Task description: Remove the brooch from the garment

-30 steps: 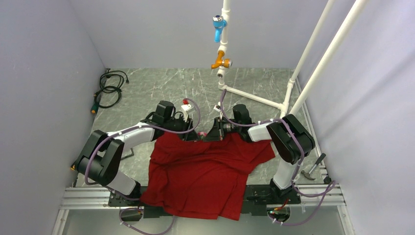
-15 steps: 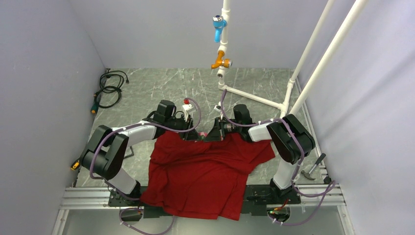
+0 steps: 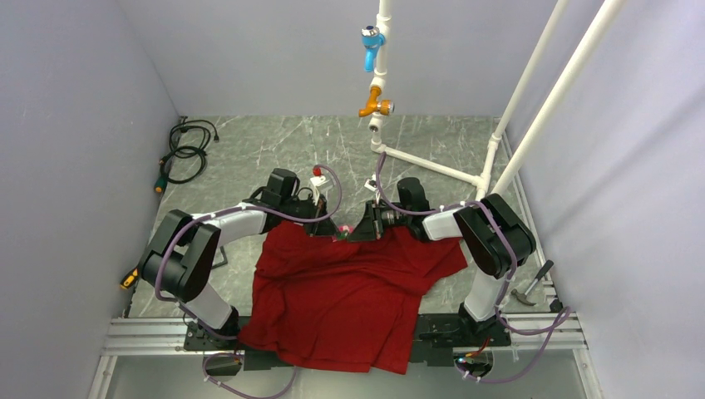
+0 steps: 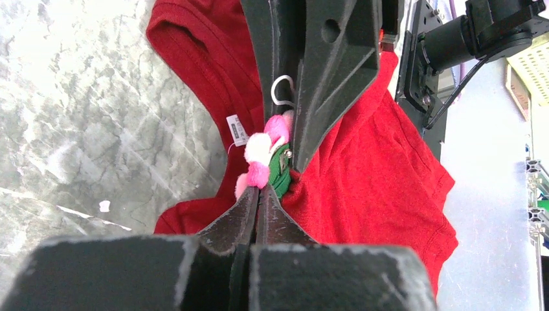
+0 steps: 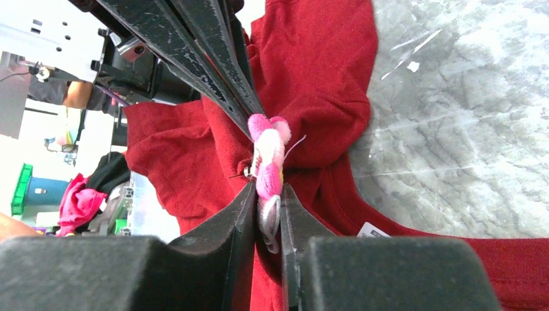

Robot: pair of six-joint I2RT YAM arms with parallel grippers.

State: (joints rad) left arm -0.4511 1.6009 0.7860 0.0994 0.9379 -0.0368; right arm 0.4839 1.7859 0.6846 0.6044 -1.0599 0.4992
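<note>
The red T-shirt garment point(image 3: 349, 291) lies spread on the marble table, its collar bunched up at the far edge between the two grippers. The brooch point(image 3: 339, 237), pink fluff with green and a silver loop, sits on that raised fold point(image 4: 262, 152) point(image 5: 268, 162). My right gripper point(image 3: 349, 235) point(image 5: 267, 194) is slightly open around the brooch, its loop between the fingers. My left gripper point(image 3: 330, 233) point(image 4: 259, 191) is shut, pinching the brooch's pink fluff. The white collar label point(image 4: 237, 129) point(image 5: 373, 230) shows beside it.
A white pipe frame with a blue valve point(image 3: 372, 41) and an orange valve point(image 3: 376, 105) stands behind the grippers. A black cable coil point(image 3: 187, 150) lies far left. A hammer point(image 3: 532, 283) lies at the right edge. Grey walls close in on both sides.
The left arm's elbow has shifted slightly inward. Both grippers stay at the collar; a bit more pink of the brooch shows between them.
</note>
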